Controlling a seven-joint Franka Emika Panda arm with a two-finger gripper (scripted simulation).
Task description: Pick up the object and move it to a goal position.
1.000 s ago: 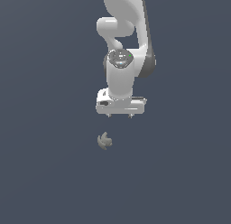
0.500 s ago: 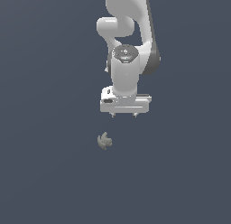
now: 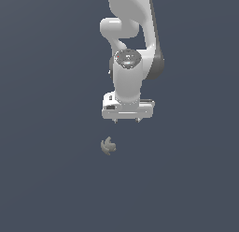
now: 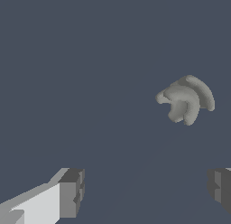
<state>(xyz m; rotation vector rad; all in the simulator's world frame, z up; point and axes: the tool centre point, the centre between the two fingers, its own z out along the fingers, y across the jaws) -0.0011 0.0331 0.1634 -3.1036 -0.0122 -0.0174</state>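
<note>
Scene: white Panda arm (image 3: pixel 133 53) poised over a plain dark slate worktop (image 3: pixel 46 179)
Gripper (image 3: pixel 127 120): jaws spread wide and empty, only the two short tips visible below the white hand in the exterior view
Object (image 3: pixel 108 145): small grey-olive lump of curved lobes lying on the worktop, below the gripper and slightly toward the exterior view's left, apart from it
Wrist view: object (image 4: pixel 185 99) sits outside the gap between the dark fingertips (image 4: pixel 72 191)
Cut off: one fingertip clipped by the wrist frame's edge; arm's top out of frame

A plain dark blue-grey floor (image 3: pixel 51 179) fills the scene. One small grey-olive lumpy object (image 3: pixel 108 145) with curved, rounded lobes lies directly on it, nothing else touching it.
</note>
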